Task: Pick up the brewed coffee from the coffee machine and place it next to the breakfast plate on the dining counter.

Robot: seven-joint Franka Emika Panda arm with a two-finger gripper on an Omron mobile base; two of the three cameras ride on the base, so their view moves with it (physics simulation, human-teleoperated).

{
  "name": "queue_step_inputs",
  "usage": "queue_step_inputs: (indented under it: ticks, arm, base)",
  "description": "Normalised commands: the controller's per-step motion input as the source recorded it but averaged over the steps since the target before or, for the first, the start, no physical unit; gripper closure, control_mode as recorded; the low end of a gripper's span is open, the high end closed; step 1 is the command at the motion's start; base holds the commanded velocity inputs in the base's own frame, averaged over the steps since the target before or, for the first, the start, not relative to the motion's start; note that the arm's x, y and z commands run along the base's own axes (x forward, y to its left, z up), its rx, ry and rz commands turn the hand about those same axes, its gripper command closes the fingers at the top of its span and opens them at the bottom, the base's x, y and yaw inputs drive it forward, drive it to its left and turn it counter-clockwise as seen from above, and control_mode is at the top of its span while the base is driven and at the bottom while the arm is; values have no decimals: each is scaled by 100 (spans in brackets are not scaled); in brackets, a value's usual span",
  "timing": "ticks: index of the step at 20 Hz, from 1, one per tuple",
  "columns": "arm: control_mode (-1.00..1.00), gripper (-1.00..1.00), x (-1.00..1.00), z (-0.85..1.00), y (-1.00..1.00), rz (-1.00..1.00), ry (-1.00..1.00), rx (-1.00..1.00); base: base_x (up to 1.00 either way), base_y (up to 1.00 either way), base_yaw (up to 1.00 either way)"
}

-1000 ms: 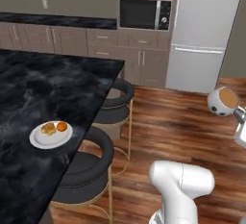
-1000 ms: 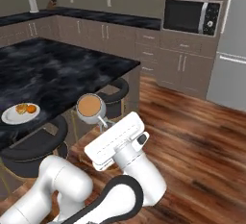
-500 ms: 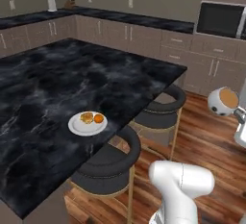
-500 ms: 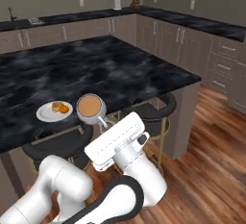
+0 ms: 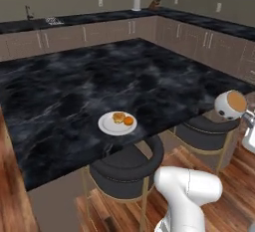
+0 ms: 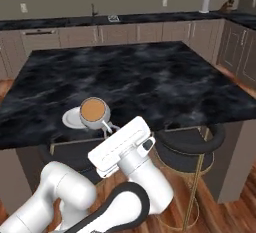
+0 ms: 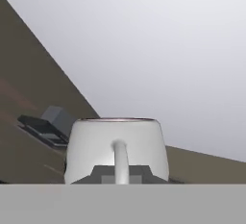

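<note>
The brewed coffee [image 5: 230,105], a white mug with brown liquid at its rim, hangs in the air just off the near edge of the dining counter [image 5: 74,86], above the stools. My gripper [image 6: 107,128] is shut on its handle, and the hand view has the mug [image 7: 116,148] close up between the fingertips. The breakfast plate [image 5: 117,124], with a tan pastry and an orange piece, sits near the counter's front edge, left of the mug. In the right base view the mug [image 6: 94,113] partly covers the plate [image 6: 68,119]. The coffee machine is out of view.
Two round black bar stools [image 5: 124,169] [image 5: 206,131] stand under the counter's near edge, one right below the mug. Wall-side counters with a sink [image 5: 50,22] and a paper towel roll [image 5: 136,0] line the back. Wood floor lies around the island.
The base has turned and both base views have swung round: the island now faces me and the plate sits nearer the middle of the picture. The mug stays held at the same height.
</note>
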Motion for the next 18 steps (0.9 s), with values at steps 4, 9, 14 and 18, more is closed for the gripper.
queue_step_inputs:
  ticks: [4,9,14,18]
  arm:
    - [100,100,0,0,0,0,0,0]
    - [100,100,0,0,0,0,0,0]
    - [-100,100,76,-58,-14,10,32,-11]
    - [-100,100,100,-54,-1,8,21,-11]
  base:
    - [5,-68,58]
    - [22,-61,43]
    - [13,-9,5]
    - [0,0,0]
